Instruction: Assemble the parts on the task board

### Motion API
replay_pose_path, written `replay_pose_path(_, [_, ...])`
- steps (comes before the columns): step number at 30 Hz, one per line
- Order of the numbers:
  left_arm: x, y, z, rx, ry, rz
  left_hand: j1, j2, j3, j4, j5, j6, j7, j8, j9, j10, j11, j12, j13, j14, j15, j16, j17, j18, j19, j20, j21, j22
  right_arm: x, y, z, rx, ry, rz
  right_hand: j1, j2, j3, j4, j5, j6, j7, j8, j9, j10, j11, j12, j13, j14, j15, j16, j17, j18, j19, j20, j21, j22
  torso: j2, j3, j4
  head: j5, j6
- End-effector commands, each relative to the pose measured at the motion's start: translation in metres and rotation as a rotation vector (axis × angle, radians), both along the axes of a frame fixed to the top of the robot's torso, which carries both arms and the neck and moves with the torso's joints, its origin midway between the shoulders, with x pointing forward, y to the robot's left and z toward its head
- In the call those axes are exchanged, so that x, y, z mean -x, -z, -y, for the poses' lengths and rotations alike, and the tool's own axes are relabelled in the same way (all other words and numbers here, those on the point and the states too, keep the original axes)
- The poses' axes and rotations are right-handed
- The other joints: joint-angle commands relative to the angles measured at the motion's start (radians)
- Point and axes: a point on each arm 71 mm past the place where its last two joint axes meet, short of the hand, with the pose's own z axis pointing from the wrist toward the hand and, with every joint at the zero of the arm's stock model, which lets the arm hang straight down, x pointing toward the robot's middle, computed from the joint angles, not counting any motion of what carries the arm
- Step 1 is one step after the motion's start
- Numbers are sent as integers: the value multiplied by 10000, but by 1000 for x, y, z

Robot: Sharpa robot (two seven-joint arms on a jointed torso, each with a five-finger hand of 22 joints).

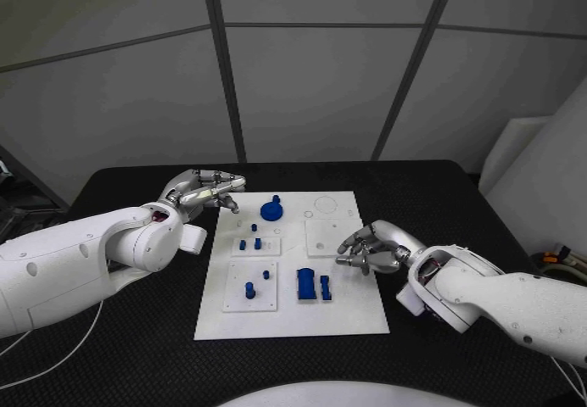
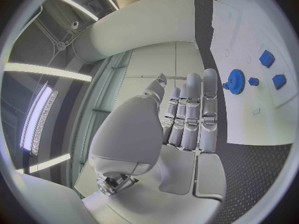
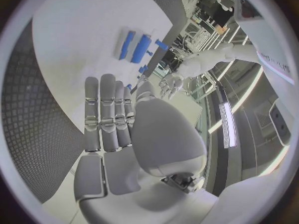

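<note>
At the counter's (image 1: 428,182) centre the task board (image 1: 349,318) is lying, blue parts on it incl. a gear (image 1: 271,208) near its far edge. Left hand (image 1: 205,190) is hovering at the board's far-left corner, fingers apart, holding nothing. Right hand (image 1: 371,246) is curling over the right edge, nothing visibly held. Recommend approaching the gear from above, w/ a light pinch. No legible writing.

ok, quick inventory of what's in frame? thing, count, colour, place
table: 1, black, under everything
task board: 1, white, middle of the table
gear part: 1, blue, far end of the board
block parts: 2, blue, near end of the board, side by side
small pegs: several, blue, left half of the board
left hand: 1, silver, at the board's far left corner, holding nothing
right hand: 1, silver, at the board's right edge, holding nothing
</note>
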Motion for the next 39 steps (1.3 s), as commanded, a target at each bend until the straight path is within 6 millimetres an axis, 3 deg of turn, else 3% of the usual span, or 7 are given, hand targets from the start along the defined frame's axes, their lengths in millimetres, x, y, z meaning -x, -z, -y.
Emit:
replay_pose_path(1, [-6,0,-2,461,-413,353,-57,-11,90,30,18,-57,57,-62,-4,-147,40,-171,-53,-601,99,-443,-224,-3,-495,78,-298,-142,-23,-9,7,-3487,618,-693,606,108,102,-65,-167,-90,191,-154,-189,-390,288,-1146,-1213,-747,315,-1496,-785,-11,-540,269,-1124,-768,-174,-85,-82,6,205])
replay_pose_path(19, [-49,26,5,911,-2918,950,-170,-80,638,377,6,314,-356,-1896,-10,489,689,-3582,-92,-2351,1262,-6975,-2533,49,-4375,1476,-4106,-3275,-125,-9,31,-6037,2953,-58,861,381,355,-383,-424,12,516,-1000,-2338,-183,978,-3916,-7198,-1918,1446,-6273,-5032,114,-895,1550,-6048,-4849,-441,-92,-88,43,1073])
replay_pose_path(20, [-47,28,9,749,-2171,572,-4321,709,186,-447,-428,-2514,-754,-2202,-651,-2495,62,-3951,-709,-4996,709,-7423,-3159,-532,-6283,590,-4306,-4551,-122,-7,31,-5121,3062,-37,-3786,-112,884,-976,-1148,-2904,-91,-1626,-2614,-3338,488,-4533,-7986,-5055,992,-6889,-5318,-517,-3473,730,-6424,-5897,-438,-104,-138,19,1005])
replay_pose_path(22, [-46,28,10,739,-2175,580,-4768,709,123,-447,-442,-2761,-860,-2314,-651,-2803,81,-4125,-709,-5282,726,-7644,-3159,-532,-6576,544,-5101,-4791,-121,-7,31,-5150,3079,-24,-4205,-112,929,-1068,-1216,-3128,-105,-1626,-2696,-3608,468,-4533,-7986,-5282,1002,-6889,-5429,-517,-3656,733,-6555,-6074,-442,-94,-116,13,1017])
replay_pose_path(33, [-20,17,50,302,-2323,955,-8350,709,-946,-447,-1425,-5163,-1850,-3152,-651,-5340,-395,-5199,-709,-7559,301,-8155,-3159,-769,-8271,-176,-5101,-5957,-94,-23,18,-6304,3915,405,-8168,-112,1395,-1572,-1849,-5600,-578,-1626,-3421,-6285,-612,-4533,-7986,-7915,54,-6889,-6225,-796,-5841,96,-7580,-7023,-564,259,701,-230,1457])
replay_pose_path(34, [-16,16,55,242,-2343,1014,-8509,709,-946,-447,-1425,-5268,-1850,-3152,-651,-5454,-417,-5199,-709,-7660,-400,-8177,-3159,-1773,-8346,-205,-5101,-6007,-89,-25,17,-6445,4051,445,-8361,-112,2101,-1597,-1881,-5721,-602,-1626,-3421,-6417,-612,-4533,-7986,-8044,54,-6889,-6225,-796,-5948,65,-7580,-7067,-573,283,756,-246,1486])
replay_pose_path(39, [2,8,76,7,-2427,1267,-9581,709,-946,-447,-1425,-5987,-1850,-3152,-651,-6212,-1189,-5199,-709,-8339,-400,-8981,-3159,-1773,-8851,-424,-5101,-6354,-68,-35,11,-6959,4663,548,-9582,-112,2101,-1783,-2071,-6479,-1393,-1626,-3421,-7241,-612,-4533,-7986,-8858,54,-6889,-6225,-905,-6620,-133,-7580,-7358,-591,337,880,-283,1553])
